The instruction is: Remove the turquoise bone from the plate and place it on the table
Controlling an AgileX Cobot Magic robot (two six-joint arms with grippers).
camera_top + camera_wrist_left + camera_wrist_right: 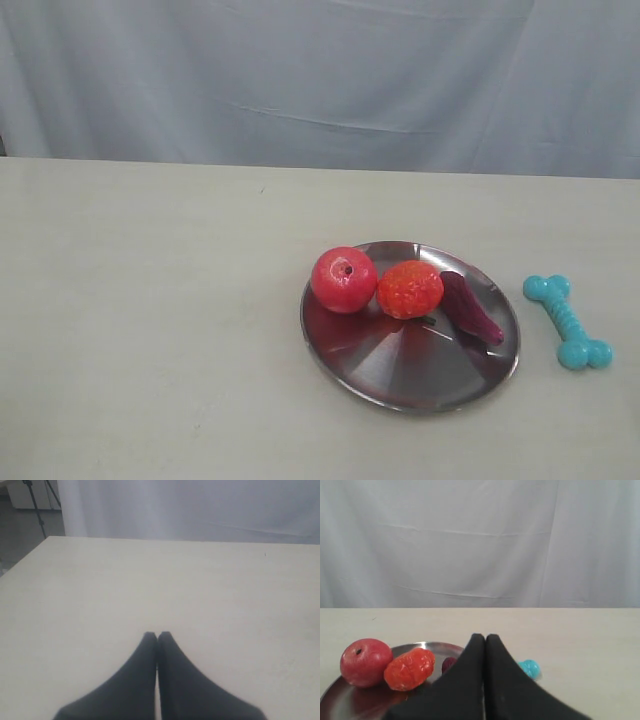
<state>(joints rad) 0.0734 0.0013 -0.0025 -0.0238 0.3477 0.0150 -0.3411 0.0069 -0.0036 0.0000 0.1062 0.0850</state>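
The turquoise bone (pixel 568 321) lies flat on the table (pixel 150 300), just right of the plate (pixel 410 375) and clear of its rim. In the right wrist view only one knob of the turquoise bone (pixel 530 668) peeks out beside my right gripper (pixel 485 637), which is shut with nothing in it, back from the plate. Neither arm appears in the exterior view. Far from the plate, my left gripper (pixel 157 635) is shut and empty over bare table (pixel 150 580).
A red ball (pixel 343 279), an orange lumpy toy (pixel 410 289) and a dark purple toy (pixel 470 307) rest on the plate. A pale curtain (pixel 320 80) hangs behind the table. A tripod leg (pixel 36 502) stands off the table's far corner.
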